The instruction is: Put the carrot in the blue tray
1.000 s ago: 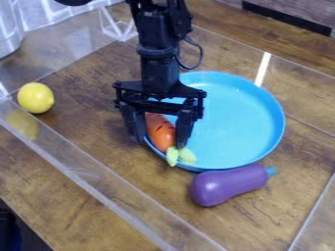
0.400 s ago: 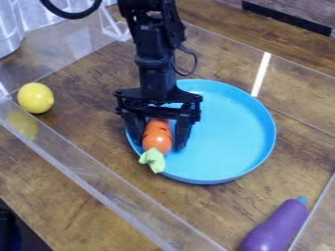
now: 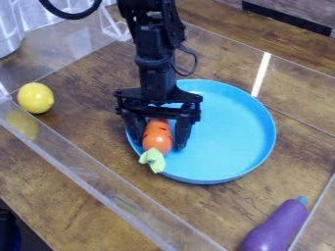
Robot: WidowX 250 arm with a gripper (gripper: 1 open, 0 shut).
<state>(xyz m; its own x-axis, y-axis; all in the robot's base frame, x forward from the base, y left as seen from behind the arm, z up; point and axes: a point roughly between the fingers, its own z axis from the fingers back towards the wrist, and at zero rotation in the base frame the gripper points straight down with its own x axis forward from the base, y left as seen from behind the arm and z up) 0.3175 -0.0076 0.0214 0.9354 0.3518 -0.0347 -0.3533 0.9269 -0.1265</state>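
Carrot [image 3: 157,141] lies at the lower left edge of the blue tray [image 3: 242,127], orange body inside the rim, yellow-green leafy top [image 3: 152,161] hanging over or resting on the rim toward the lower left of the frame. Claw [image 3: 159,124] stands straight down over it, jaws spread wide on either side of the orange body; you cannot tell from this view whether the fingers touch the carrot, but they are not closed on it. Judged from this, the carrot is already delivered and the step in hand is the release and retreat.

To do it well, keep the jaws wide and lift straight up, so that neither finger drags the carrot back over the rim. Watch the leafy end: it sits at the edge, and a sideways nudge could tip the carrot out onto the wooden table [image 3: 78,186].

Lemon [image 3: 35,97] rests well apart at the left of the frame; eggplant [image 3: 279,231] lies at the lower right, clear of the tray.
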